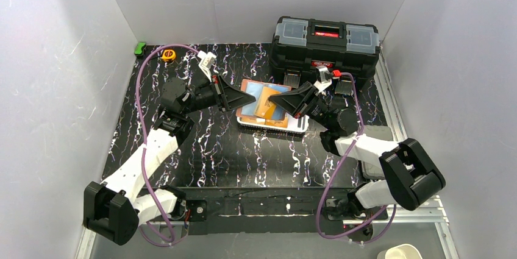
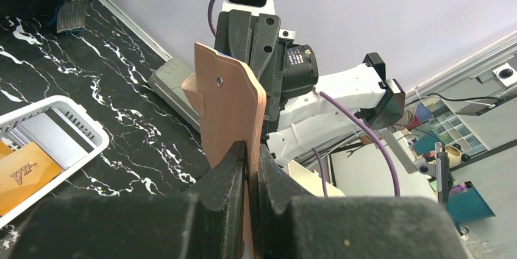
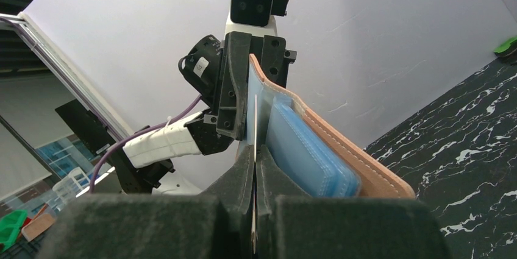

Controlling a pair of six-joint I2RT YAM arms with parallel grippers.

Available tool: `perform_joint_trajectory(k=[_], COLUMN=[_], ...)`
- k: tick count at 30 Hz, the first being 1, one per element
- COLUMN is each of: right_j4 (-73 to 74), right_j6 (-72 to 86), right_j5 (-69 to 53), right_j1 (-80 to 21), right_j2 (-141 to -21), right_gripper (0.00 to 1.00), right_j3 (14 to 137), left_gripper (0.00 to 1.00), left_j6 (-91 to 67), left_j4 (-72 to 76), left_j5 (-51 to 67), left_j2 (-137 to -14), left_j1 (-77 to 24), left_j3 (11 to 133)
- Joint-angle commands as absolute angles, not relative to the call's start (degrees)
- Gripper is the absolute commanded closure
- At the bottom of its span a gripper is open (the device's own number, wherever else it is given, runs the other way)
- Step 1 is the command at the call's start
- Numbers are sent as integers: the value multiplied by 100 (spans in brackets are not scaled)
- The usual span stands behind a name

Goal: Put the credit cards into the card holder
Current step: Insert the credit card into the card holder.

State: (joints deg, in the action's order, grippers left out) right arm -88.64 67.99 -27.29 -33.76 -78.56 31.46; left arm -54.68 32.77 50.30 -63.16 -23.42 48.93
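My left gripper (image 1: 238, 99) is shut on the salmon-pink card holder (image 1: 253, 88) and holds it open above the white basket; its light blue slotted inside faces up. In the left wrist view the holder (image 2: 228, 113) stands clamped between the fingers of this gripper (image 2: 251, 152). My right gripper (image 1: 274, 99) is shut on an orange credit card (image 1: 267, 109) lying against the holder's inside. In the right wrist view this card (image 3: 255, 119) is edge-on in the gripper (image 3: 256, 161), beside the holder's blue pockets (image 3: 305, 146). I cannot tell if it sits in a slot.
A white slotted basket (image 1: 286, 126) lies under the holder; the left wrist view shows its rim (image 2: 91, 131) with an orange card (image 2: 24, 173) and pale cards (image 2: 52, 137) inside. A black toolbox (image 1: 324, 42) stands behind. A yellow tape measure (image 1: 168, 55) and a green object (image 1: 140, 47) sit at the back left.
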Motion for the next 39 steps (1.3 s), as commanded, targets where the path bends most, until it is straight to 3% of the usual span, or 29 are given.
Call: perform_joint_trajectory(k=[1,10,22,39], right_j4=[-9228,-9215,-9220,-9218], right_j6=[6768,6808,6828,7003], right_j5=[-3162,-3562,-3219,-3539], right_j1=[-3419,-3419,-3419,-3426], right_j2=[-7934,-8094,-7882,-8164], right_gripper=[99,99,99,99], right_j3=[3422,3699,3005,3423], left_gripper=[100,100,100,100], left_j6=[-5500,-5459,-5354,-5176], left_j4=[3583,3560,3611,3776], left_j5=[5076,5080,5065,5311], left_j2=[-6065,-6057,-6021,-5989], left_j1=[-2342,-2342,-2341,-2338], left_j3=[5238,5229,5212,5174])
